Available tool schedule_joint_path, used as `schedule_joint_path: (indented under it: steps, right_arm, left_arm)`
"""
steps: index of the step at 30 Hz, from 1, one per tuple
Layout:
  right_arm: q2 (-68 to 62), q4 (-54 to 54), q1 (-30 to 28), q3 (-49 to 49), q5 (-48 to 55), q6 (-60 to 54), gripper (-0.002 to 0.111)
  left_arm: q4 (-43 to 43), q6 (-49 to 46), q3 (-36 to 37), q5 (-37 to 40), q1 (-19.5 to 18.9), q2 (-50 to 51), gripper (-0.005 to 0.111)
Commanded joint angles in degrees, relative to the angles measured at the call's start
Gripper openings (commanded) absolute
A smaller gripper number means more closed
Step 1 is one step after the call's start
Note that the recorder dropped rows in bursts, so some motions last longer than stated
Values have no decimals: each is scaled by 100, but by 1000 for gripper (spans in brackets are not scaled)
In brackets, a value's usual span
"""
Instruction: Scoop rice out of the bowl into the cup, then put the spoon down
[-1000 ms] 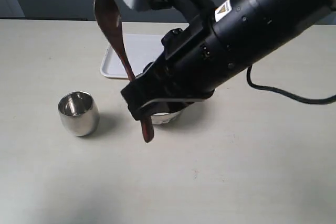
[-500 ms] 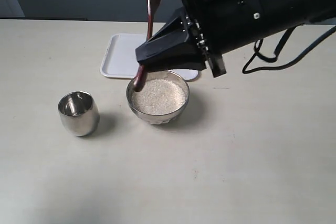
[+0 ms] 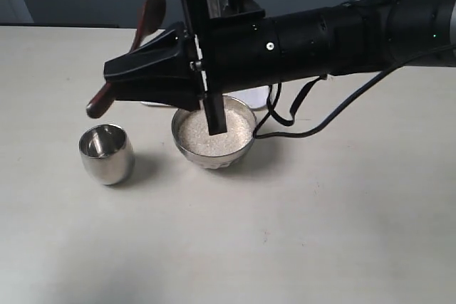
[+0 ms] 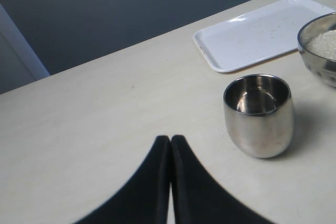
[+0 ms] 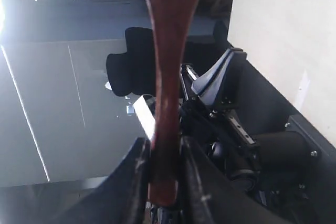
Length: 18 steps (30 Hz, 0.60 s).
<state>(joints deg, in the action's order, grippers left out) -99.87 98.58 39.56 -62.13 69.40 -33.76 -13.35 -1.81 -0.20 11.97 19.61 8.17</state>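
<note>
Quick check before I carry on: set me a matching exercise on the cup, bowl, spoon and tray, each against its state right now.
Things:
1. cup
2. bowl
3. spoon
4. tray

States:
A. clamped in the right jaws
B. holds the rice
C. white, flat and low-rimmed
D. upright, shiny inside, no grains seen in it

Pairs: 1-D, 2-B, 3-A, 4-C
</note>
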Motion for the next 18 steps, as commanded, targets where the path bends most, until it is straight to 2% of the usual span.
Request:
schedule_joint_path:
  steps: [1,3,7,14,15,18]
  right_arm:
    - [91,136,418,19,56,-336,-1]
    - [100,136,583,19,56,-524,-1]
    - [100,-665,788,19,56,-695,-1]
    - [100,-931,722,19,56,-784,-1]
    - [132,-1041,712,19,-23,-784,-1]
    - [295,-1656,712,19,-1288,-784,-1]
  left_arm:
    - [24,17,20,-48,57,-42,0]
    - [24,17,20,-48,57,-42,0]
    - [24,17,20,-48,57,-42,0]
    - [24,17,20,-48,57,-42,0]
    - [24,17,20,-48,57,-42,0]
    - [24,17,20,-48,57,-42,0]
